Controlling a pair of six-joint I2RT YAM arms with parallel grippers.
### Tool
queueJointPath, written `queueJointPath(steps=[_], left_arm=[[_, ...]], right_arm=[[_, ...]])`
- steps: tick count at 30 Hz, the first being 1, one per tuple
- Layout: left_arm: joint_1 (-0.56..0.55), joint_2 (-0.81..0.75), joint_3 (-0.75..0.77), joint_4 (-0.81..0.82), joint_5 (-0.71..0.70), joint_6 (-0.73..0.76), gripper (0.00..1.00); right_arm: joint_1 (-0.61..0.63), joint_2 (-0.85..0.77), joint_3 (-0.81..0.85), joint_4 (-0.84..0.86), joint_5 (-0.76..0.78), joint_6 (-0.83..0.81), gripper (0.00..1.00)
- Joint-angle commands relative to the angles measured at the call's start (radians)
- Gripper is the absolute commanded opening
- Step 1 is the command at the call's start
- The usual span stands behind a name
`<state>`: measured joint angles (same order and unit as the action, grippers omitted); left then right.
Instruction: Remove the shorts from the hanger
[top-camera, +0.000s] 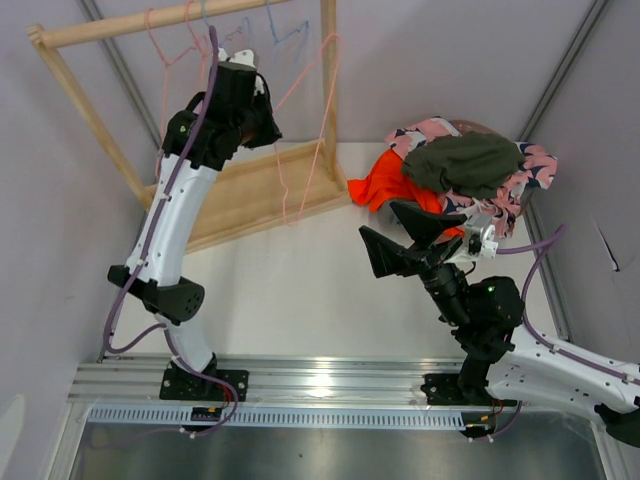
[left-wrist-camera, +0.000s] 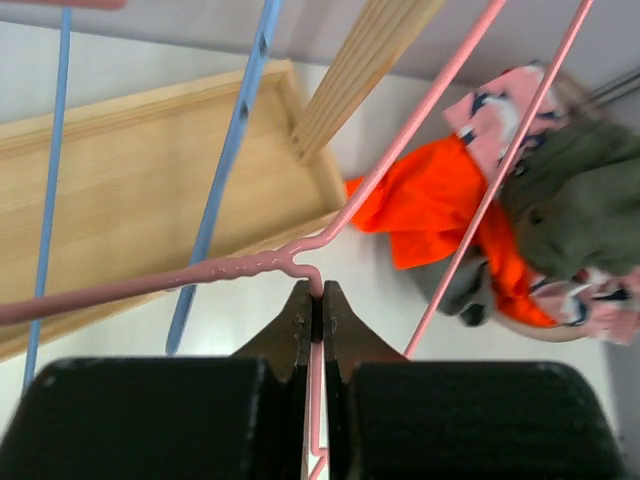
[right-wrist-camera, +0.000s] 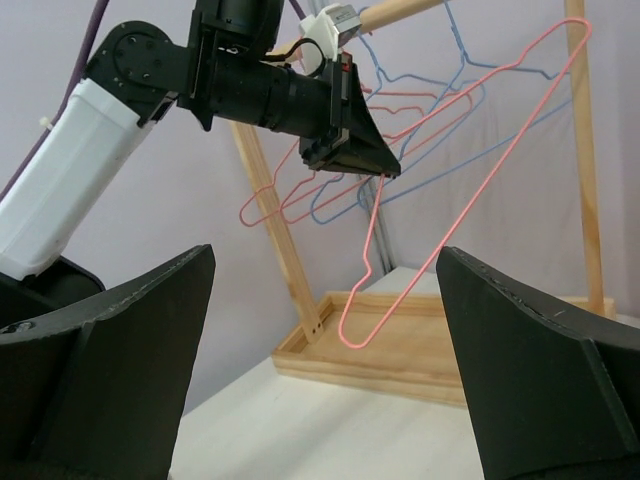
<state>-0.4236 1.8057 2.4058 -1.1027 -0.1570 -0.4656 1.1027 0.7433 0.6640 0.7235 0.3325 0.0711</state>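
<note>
Left gripper (left-wrist-camera: 312, 302) clamped on bare pink hanger (left-wrist-camera: 400, 160) at rack (top-camera: 250, 190) | right gripper (top-camera: 402, 236) spread wide, empty | shorts (top-camera: 465, 165) heaped just right of rack | likely soft, light, limp: pinch a bunched fold

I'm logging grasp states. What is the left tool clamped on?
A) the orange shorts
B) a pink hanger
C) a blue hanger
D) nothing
B: in the left wrist view, the left tool is shut on the wire of the pink hanger, while the orange shorts lie apart on the table.
</note>
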Motion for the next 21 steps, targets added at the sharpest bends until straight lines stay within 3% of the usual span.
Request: queueJointPath(steps=[1,9,21], left_arm=[[-0.026,-0.107,-0.055,-0.056,-0.249,0.070,0.00],[-0.015,-0.048,0.134,-0.098,-0.406,0.064,0.00],[0.013,-0.014,0.159,0.013,-0.466,0.076,0.00]], right_arm=[[0.005,-0.025,-0.014,-0.007,0.010,0.039,0.99],[0.009,-0.039,-0.024,-0.042,-0.016,0.101,0.99],[0.017,-0.131,-0.063,-0.128,0.014,0.130,0.99]])
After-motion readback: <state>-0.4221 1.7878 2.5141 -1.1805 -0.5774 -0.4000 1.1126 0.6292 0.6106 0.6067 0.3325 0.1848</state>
